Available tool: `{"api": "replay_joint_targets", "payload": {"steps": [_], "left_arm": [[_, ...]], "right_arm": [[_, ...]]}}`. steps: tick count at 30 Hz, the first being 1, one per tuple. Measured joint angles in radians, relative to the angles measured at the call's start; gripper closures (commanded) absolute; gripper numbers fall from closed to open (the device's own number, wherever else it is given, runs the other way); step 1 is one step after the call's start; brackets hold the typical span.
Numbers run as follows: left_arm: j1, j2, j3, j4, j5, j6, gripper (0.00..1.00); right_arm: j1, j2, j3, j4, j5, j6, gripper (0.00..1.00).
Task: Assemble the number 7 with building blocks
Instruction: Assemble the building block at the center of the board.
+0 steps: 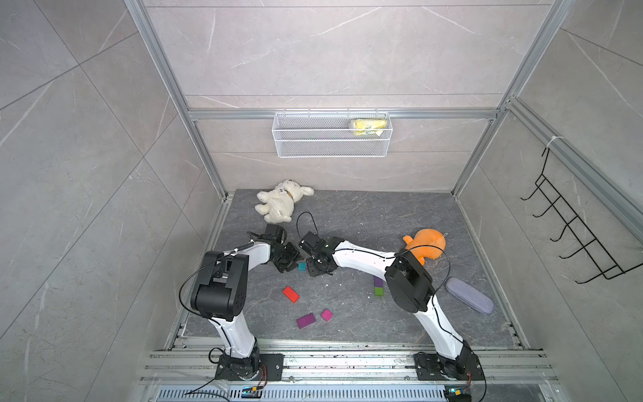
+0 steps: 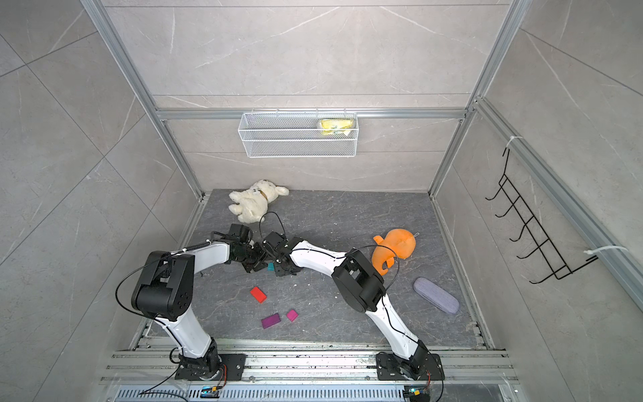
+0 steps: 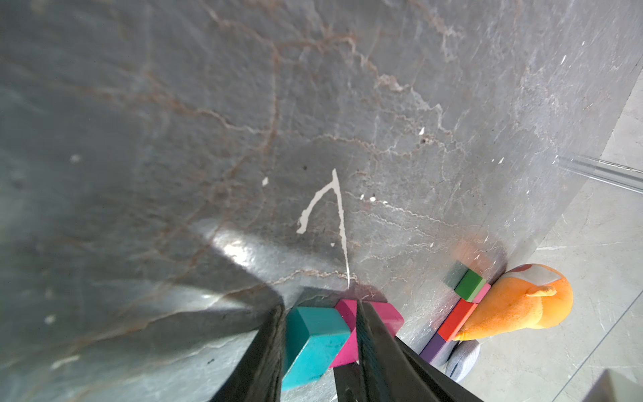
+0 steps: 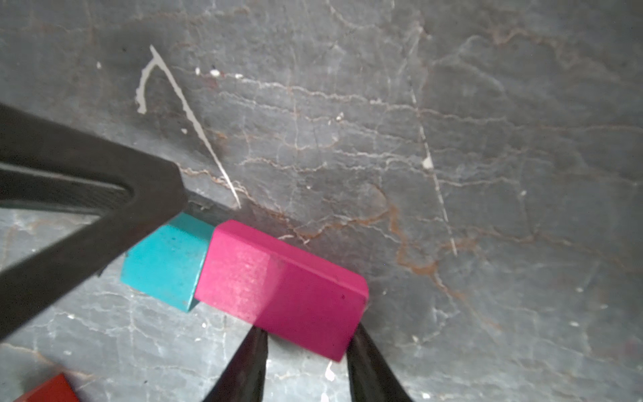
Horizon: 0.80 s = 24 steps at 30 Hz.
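My left gripper [image 3: 318, 309] is shut on a teal square block [image 3: 313, 344] low over the dark floor. My right gripper [image 4: 308, 332] is shut on one end of a magenta rectangle [image 4: 282, 285], whose other end touches the teal block [image 4: 167, 264]. In both top views the two grippers [image 1: 294, 269] [image 1: 313, 269] meet tip to tip at mid-floor, with the teal block [image 2: 270, 267] between them. A straight row of pink, red [image 3: 455, 320] and purple blocks, with a green one jutting out to the side at the pink end, lies beside the orange plush. The number 7 shows as a figure in no view.
Loose red [image 1: 291, 294], purple [image 1: 306, 320] and pink [image 1: 326, 315] blocks lie near the front. A white plush dog [image 1: 282, 200] lies at the back left and an orange plush [image 1: 426, 247] at the right. A grey case [image 1: 469, 296] lies front right. A wire basket [image 1: 332, 134] hangs on the back wall.
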Motion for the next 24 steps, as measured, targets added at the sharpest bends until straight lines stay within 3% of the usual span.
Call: {"api": "replay_joint_targets", "payload": {"steps": [7,15,21,24], "left_arm": [[-0.005,0.000,0.000,0.006,-0.003,-0.013,0.61],[-0.006,0.002,0.000,0.011,-0.009,-0.016,0.58],[-0.012,-0.002,0.007,0.011,-0.023,-0.011,0.47],[-0.018,-0.014,0.013,-0.008,-0.046,-0.002,0.35]], "right_arm": [[-0.005,0.000,0.002,-0.003,-0.006,-0.032,0.56],[-0.006,0.000,0.004,0.000,-0.015,-0.047,0.41],[-0.007,-0.006,-0.001,0.001,-0.023,-0.043,0.39],[-0.010,-0.024,-0.025,0.000,-0.026,-0.035,0.39]]}}
